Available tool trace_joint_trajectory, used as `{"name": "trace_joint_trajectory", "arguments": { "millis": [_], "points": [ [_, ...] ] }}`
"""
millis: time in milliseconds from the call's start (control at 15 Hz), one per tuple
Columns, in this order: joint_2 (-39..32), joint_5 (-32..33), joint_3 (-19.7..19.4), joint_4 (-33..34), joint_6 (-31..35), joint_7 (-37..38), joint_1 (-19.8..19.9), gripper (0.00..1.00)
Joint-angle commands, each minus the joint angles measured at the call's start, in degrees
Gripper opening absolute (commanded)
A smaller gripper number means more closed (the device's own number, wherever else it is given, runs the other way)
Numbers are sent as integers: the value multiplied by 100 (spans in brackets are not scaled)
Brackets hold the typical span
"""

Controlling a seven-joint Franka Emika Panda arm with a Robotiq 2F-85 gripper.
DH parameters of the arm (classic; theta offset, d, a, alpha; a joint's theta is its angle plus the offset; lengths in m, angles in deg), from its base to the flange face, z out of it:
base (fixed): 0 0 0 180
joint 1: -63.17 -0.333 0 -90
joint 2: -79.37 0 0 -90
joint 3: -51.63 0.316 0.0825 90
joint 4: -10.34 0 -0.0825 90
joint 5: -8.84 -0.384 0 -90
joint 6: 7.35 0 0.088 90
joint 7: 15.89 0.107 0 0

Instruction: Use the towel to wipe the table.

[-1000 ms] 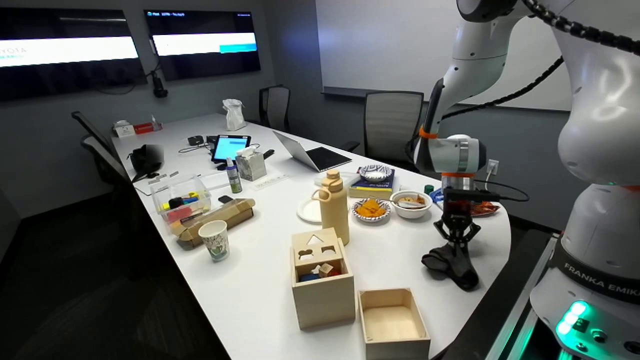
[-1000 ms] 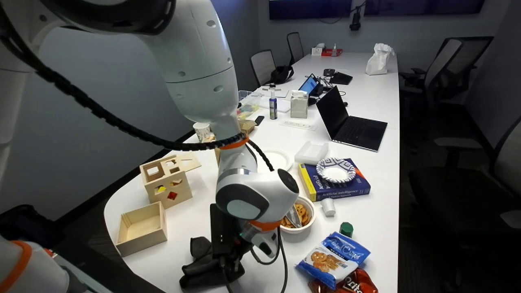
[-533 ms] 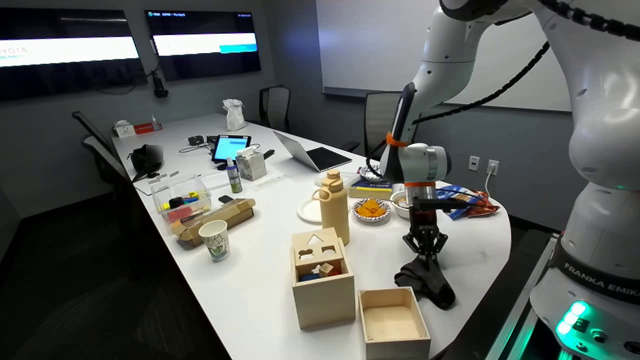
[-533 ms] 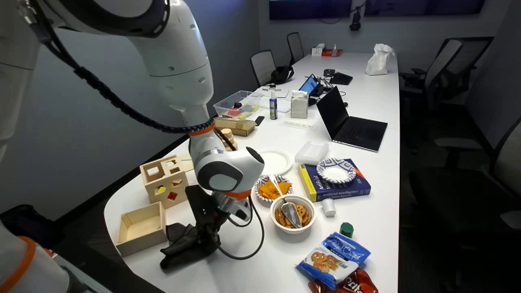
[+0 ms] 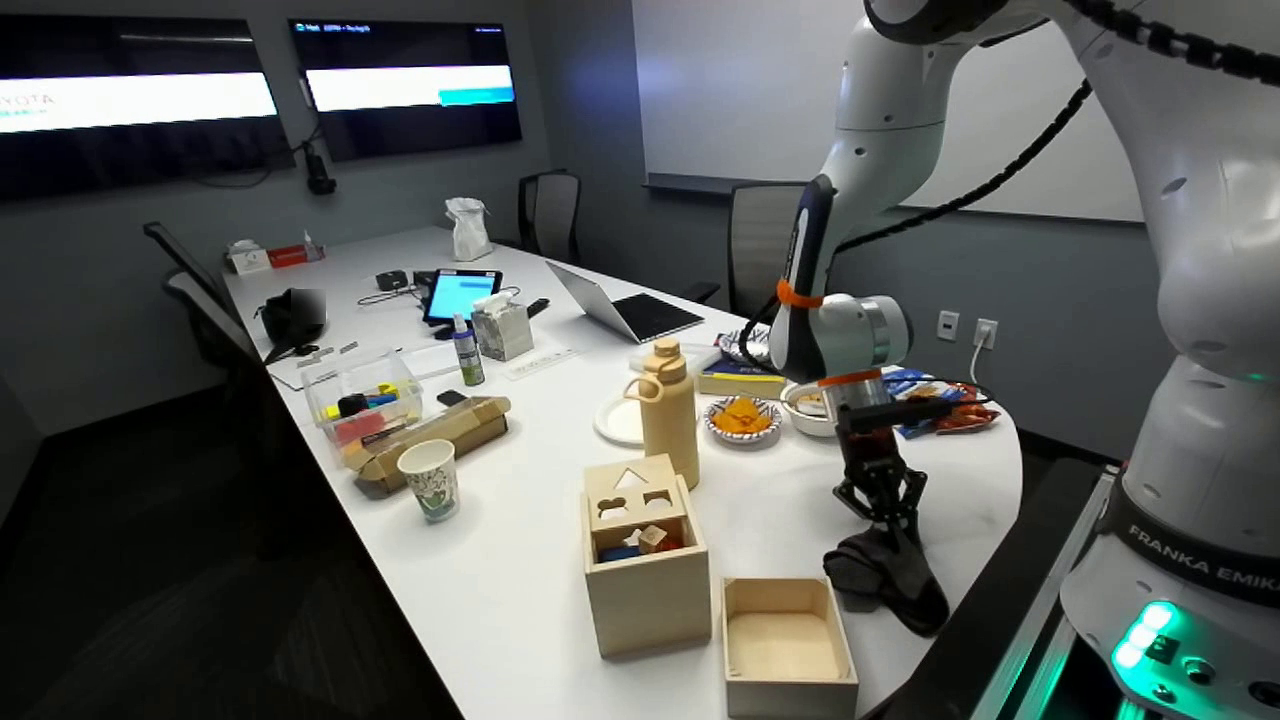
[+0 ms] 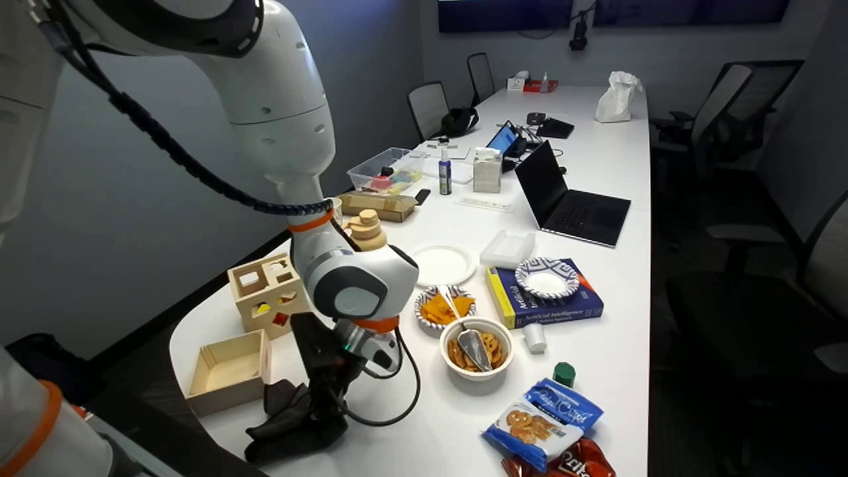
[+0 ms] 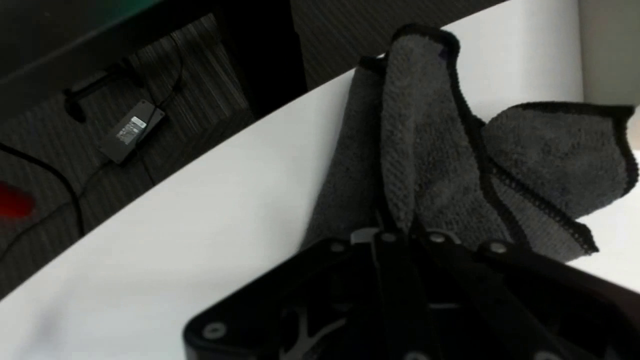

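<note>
The towel is dark grey with black stitched edges and lies bunched on the white table. It also shows in an exterior view and in the wrist view. My gripper points down and is shut on a fold of the towel, with the cloth pinched between its fingertips in the wrist view. In the wrist view one end of the towel reaches the table's edge near the robot base. Another corner lies against or very near the open wooden box.
A wooden shape-sorter box and a tan bottle stand beyond the open box. A bowl of pretzels, a bowl of orange chips, a book and snack bags are near the arm.
My gripper dragged the towel across the table toward the open wooden box, then a little toward the robot base, and now tilts. The open box has shifted very slightly.
</note>
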Motion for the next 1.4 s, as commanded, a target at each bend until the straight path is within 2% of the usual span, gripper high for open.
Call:
{"name": "trace_joint_trajectory", "arguments": {
  "millis": [0, 200, 333, 533, 867, 1000, 1133, 1333],
  "points": [
    [392, 292, -467, -331, 257, 554, -51, 1],
    [435, 45, -468, -251, 770, 390, 222, 1],
    [422, -125, -245, -134, 1112, 284, 343, 1],
    [340, -203, 99, 87, 1529, 330, 296, 1],
    [206, -317, 922, 430, 1572, 45, 248, 1],
    [170, -316, 1128, 469, 1470, -69, 210, 1],
    [197, -207, 1121, 388, 1328, -2, 111, 1],
    [339, -88, 799, 142, 1240, 254, -9, 1]
  ]
}}
